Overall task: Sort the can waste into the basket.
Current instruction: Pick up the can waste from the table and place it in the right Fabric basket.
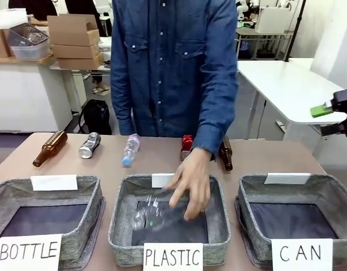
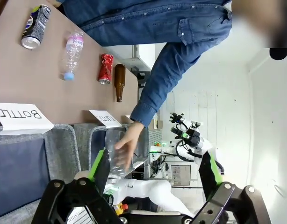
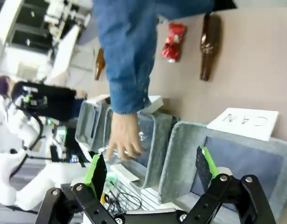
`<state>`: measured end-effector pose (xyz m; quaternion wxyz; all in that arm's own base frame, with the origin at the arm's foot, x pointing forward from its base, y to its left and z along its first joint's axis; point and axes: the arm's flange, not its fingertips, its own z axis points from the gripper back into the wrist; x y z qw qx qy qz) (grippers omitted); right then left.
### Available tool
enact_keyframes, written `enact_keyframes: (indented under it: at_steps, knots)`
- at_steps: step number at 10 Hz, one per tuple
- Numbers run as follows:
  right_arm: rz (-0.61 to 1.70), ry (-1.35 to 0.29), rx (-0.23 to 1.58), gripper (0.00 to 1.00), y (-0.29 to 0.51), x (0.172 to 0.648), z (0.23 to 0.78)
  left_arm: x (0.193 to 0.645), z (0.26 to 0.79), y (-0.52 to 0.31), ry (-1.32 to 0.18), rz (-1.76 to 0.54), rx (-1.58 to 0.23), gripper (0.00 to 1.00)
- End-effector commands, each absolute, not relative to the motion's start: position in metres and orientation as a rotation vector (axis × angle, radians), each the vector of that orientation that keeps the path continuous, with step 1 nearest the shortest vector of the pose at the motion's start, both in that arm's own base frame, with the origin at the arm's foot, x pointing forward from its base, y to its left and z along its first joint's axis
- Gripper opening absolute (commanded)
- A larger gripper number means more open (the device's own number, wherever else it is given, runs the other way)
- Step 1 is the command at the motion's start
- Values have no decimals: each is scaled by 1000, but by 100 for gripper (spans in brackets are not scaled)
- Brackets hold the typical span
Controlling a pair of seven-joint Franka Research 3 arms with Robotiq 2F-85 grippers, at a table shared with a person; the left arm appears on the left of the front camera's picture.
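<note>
Red can point(image 1: 186, 144) on the far side of the table point(image 1: 156, 161), right of centre, long axis front to back, nearer right gripper point(image 3: 149, 165); silver can point(image 1: 89, 145) far left, nearer left gripper point(image 2: 153, 164). Both claws spread apart, empty. CAN basket point(image 1: 252, 195) front right.

Behind the brown worktable point(image 1: 162, 155), a long white table point(image 1: 286, 84) stands at the right, near a pale wall point(image 1: 340, 34). At the far left, stacked cardboard boxes point(image 1: 74, 39) and a clear plastic tub point(image 1: 27, 42) sit on a white cabinet point(image 1: 26, 101), with a black bag point(image 1: 97, 116) on the floor just beside it; the light is bright and even
</note>
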<state>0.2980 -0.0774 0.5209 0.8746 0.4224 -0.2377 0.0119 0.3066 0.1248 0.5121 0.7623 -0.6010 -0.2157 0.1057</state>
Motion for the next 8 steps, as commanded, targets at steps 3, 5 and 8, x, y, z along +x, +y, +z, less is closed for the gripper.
enact_keyframes:
  at_steps: [3,5,8]
  knots:
    - [89,-501,826,100,-40,297,508,307,512,125,-487,209,-1322,100]
    - [139,-417,765,100,-11,331,513,307,512,125,-487,209,-1322,100]
    - [0,-526,806,100,-56,289,509,307,512,125,-487,209,-1322,100]
